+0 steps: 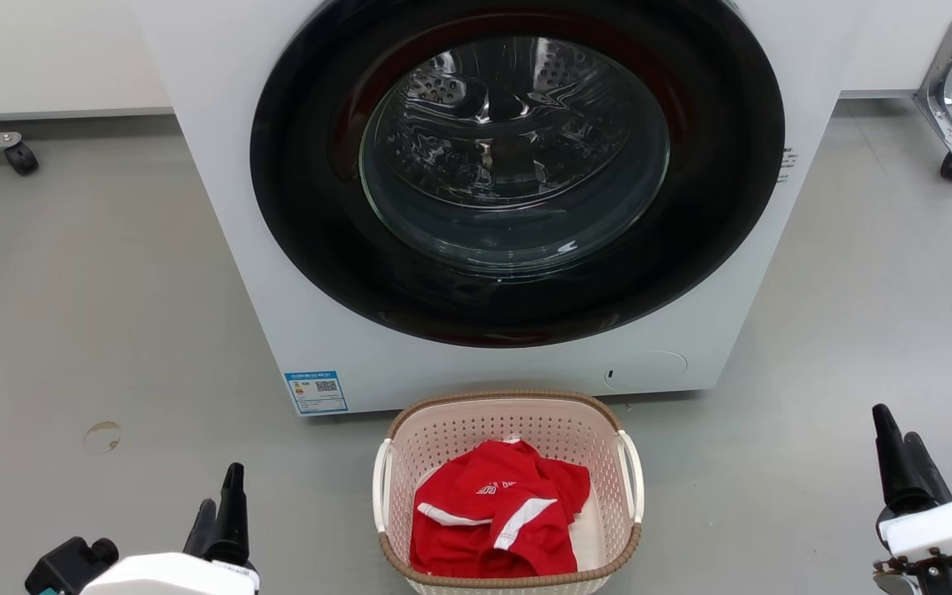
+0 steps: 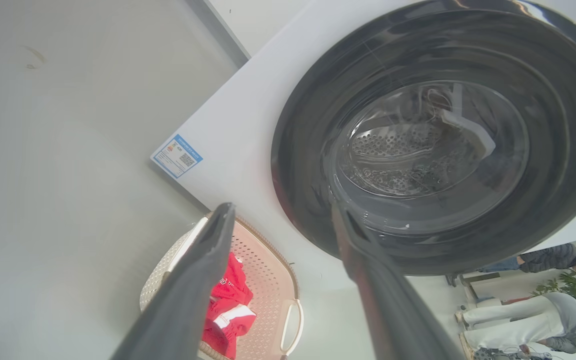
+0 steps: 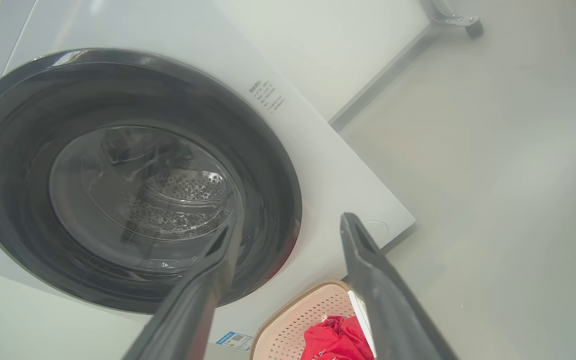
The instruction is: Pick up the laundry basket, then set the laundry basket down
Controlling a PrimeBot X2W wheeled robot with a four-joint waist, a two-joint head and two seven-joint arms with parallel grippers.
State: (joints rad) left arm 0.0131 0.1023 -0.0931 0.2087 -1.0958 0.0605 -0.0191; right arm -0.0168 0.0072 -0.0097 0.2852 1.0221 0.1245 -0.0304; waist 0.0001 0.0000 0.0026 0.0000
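Low at either side, left gripper (image 1: 220,493) and right gripper (image 1: 896,424), fingers spread wide and empty, well apart from laundry basket (image 1: 443,431) (probably staged to close in on its white side handles (image 1: 635,475)). Resting on floor (image 1: 112,289) just before washing machine (image 1: 220,207), red shirt (image 1: 492,512) heaped inside, not yet lifted.

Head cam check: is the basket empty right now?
No, a red garment with white stripes lies inside the basket.
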